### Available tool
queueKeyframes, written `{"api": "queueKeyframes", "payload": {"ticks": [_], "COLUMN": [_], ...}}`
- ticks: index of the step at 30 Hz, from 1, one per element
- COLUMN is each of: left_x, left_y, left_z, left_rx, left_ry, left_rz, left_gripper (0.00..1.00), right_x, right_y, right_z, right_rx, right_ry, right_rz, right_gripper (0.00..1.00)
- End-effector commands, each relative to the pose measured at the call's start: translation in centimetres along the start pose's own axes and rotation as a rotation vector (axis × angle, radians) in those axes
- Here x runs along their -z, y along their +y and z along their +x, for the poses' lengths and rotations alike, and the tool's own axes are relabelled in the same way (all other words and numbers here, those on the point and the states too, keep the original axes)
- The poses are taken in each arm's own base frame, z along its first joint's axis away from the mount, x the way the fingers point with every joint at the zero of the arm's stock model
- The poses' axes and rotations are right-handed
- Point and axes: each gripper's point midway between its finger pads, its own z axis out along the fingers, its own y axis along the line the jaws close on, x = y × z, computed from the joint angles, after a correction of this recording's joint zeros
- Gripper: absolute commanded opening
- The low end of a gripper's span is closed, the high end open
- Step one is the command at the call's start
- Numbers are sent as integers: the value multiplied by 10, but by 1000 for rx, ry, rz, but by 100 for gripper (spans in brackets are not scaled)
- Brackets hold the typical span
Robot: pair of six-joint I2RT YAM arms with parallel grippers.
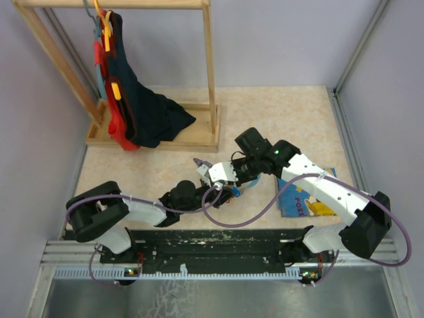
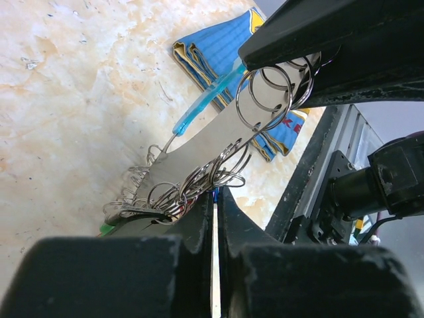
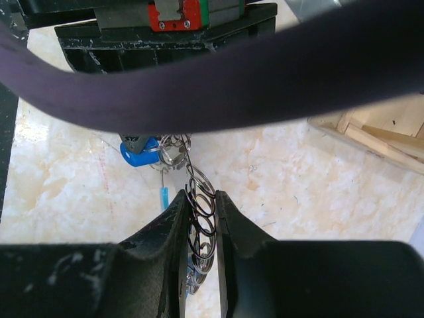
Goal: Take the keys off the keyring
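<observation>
The keyring [image 2: 199, 149] stretches at mid-frame above the counter [image 2: 79, 99], the right gripper [image 3: 202, 205] pinching its chain of rings, the left gripper [image 2: 215, 202] pressed together on the lower cluster. Hold the chain taut and work the blue key [image 3: 138, 158] slowly along its ring's split.
</observation>
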Motion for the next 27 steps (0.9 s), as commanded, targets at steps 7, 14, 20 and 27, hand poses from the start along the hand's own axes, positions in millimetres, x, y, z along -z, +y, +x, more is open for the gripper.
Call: {"api": "queueKeyframes", "payload": {"ticks": [7, 14, 20, 27], "left_x": [14, 32, 44, 53], "left_y": [-25, -38, -43, -42], "left_z": [-17, -9, -9, -8], "left_rx": [-101, -133, -124, -111], "left_ry": [-13, 84, 156, 224], "left_rz": [95, 227, 352, 434], "left_gripper": [0, 0, 0, 0], "right_x": [4, 6, -4, -19], "right_y": [-10, -11, -8, -5], "right_z": [-7, 1, 9, 21], "right_rx": [-14, -75, -124, -185], "right_ry": [-62, -119, -141, -140], "right_rz": [27, 13, -25, -73], "right_gripper": [0, 0, 0, 0]}}
